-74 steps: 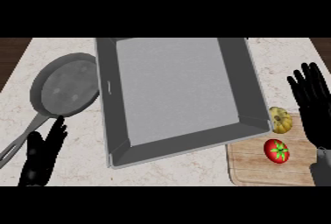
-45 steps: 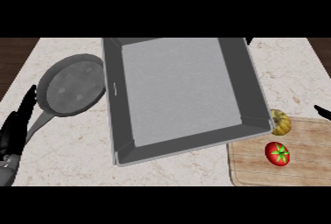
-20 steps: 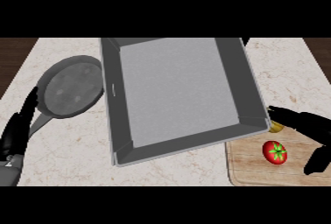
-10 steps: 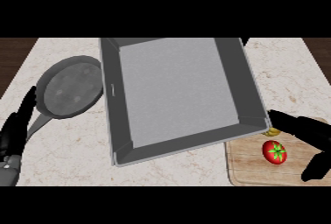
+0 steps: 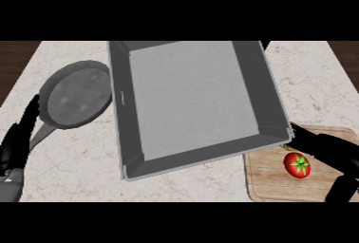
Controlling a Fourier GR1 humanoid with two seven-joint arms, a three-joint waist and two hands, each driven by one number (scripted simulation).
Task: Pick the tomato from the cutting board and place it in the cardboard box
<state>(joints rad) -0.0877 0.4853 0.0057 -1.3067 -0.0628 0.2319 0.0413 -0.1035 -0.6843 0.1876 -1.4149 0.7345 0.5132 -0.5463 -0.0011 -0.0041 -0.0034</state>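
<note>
one head view (the only one) looks steeply down at the counter (image 5: pixel 77 156).

the grey box (image 5: pixel 196 102) is the landmark. its raised near-right corner stands just beside the cutting board (image 5: pixel 270 182), walling off that side. the tomato (image 5: pixel 297 164) is open from above and from the near edge. the pan (image 5: pixel 73 97) blocks the counter (image 5: pixel 77 173) left of the box.

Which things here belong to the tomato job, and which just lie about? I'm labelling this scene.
Job:
tomato
cutting board
grey box
right robot hand, arched over the tomato

Lying about:
frying pan
left robot hand, resting at the left edge
</note>
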